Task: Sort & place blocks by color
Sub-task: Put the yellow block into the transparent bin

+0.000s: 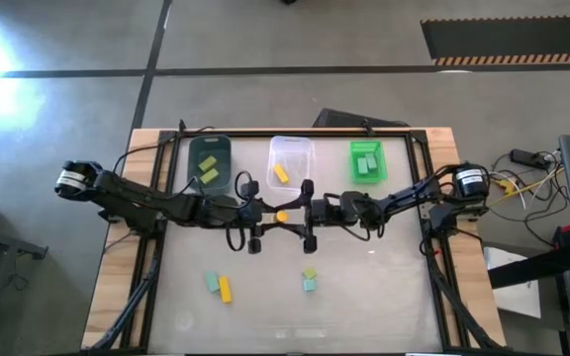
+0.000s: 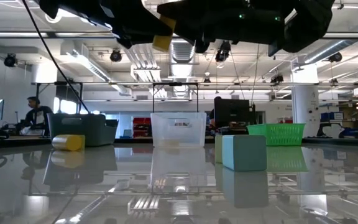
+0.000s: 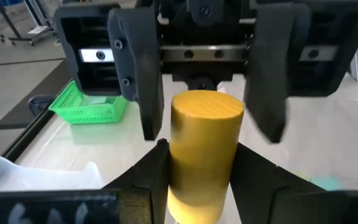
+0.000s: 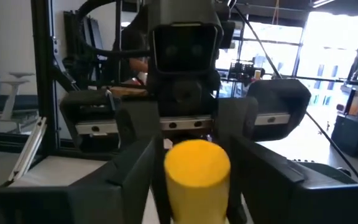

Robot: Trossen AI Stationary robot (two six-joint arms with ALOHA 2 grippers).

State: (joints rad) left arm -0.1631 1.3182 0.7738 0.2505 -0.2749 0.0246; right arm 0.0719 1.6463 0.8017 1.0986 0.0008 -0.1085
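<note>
The yellow round block [image 3: 205, 124] is in the air, between my two grippers, which face each other over the middle of the table [image 1: 364, 307]. The left gripper [image 3: 197, 162] has it: both fingers press on the sides of the block, closed as far as the block allows. The right gripper [image 4: 194, 174] is open. Its fingers stand on either side of the same block, and in the left wrist view I see a thin gap at one finger.

Just behind the grippers, on the far side, is the clear bin [image 1: 290, 143] with one yellow block [image 1: 281, 173] inside. Beside it, toward the left arm, is the dark teal bin [image 1: 209, 140], which holds two yellow-green blocks [image 1: 209, 170]. Toward the right arm is the green bin [image 1: 368, 145] with teal blocks [image 1: 367, 165] in it.

On the near side of the grippers, four blocks lie on the table. A teal cube [image 1: 212, 283] touches a yellow bar [image 1: 226, 289] on the left arm's side. Almost straight below the grippers, a yellow-green cube [image 1: 309, 272] touches a second teal cube [image 1: 309, 285].
</note>
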